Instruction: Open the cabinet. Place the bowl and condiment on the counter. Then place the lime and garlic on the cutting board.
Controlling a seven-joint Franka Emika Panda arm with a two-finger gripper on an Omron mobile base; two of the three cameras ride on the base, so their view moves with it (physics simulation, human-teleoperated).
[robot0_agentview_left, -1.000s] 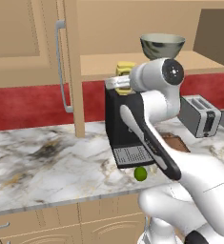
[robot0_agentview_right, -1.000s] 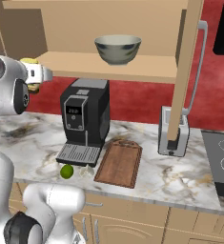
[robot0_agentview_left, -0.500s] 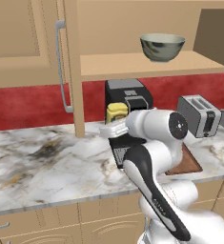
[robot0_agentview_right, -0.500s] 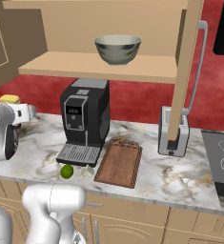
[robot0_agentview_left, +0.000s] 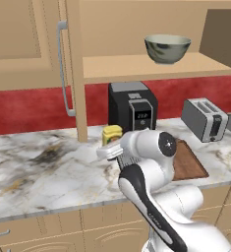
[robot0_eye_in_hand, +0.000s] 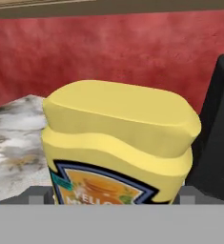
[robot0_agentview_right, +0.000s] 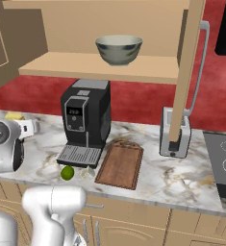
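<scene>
The condiment point(robot0_agentview_left: 112, 134) is being held upright in the tool point(robot0_agentview_left: 111, 147), which is closed around its lower body, low over the desk point(robot0_agentview_left: 43, 167) just left of the coffee machine point(robot0_agentview_left: 132, 108), apparently so that it can be stood down steadily. The bowl point(robot0_agentview_left: 167, 47) is sitting on the shelf of the opened cabinet point(robot0_agentview_left: 136, 66), while the lime point(robot0_agentview_right: 67, 172) is lying near the cutting board point(robot0_agentview_right: 120, 164).

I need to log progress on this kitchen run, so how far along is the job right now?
Done: the cabinet stands open. In hand: the gripper holds the condiment low over the counter, not clearly set down. Left: the bowl sits on the shelf, and the lime, with a small pale item beside it that may be the garlic, lies off the cutting board.
</scene>
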